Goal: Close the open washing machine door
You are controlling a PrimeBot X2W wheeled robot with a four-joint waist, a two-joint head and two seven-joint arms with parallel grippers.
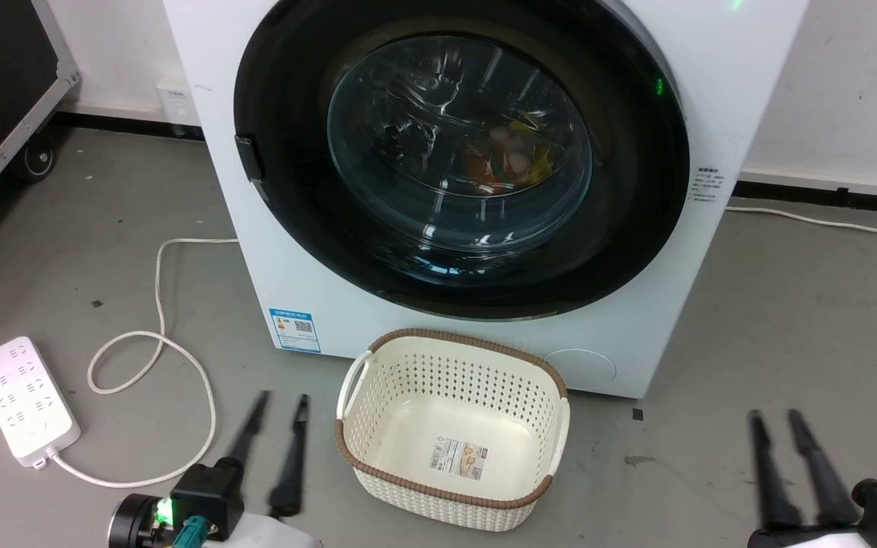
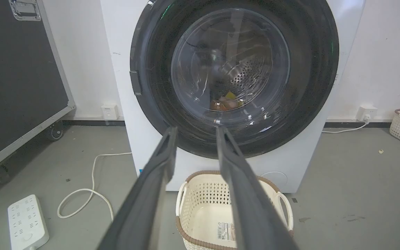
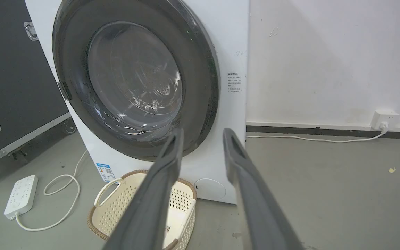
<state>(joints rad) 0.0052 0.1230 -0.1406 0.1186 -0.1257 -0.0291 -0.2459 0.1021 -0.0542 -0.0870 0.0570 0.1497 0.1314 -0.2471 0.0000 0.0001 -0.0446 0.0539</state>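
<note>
Jaws on the left gripper (image 1: 283, 397) and right gripper (image 1: 773, 415) stand parted and empty, low over the grey floor (image 1: 789, 320). The large round glossy black washing machine door with its clear glass bowl (image 1: 460, 152) lies against the white machine front (image 1: 256, 251); I cannot tell whether it is latched. A firm push is best placed on the black rim beside the small black tab (image 1: 250, 161), never on the glass, reaching over the cream perforated plastic basket (image 1: 454, 335).

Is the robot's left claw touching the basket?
Apart. In the head view, bare grey floor shows between the left gripper and the basket.
</note>
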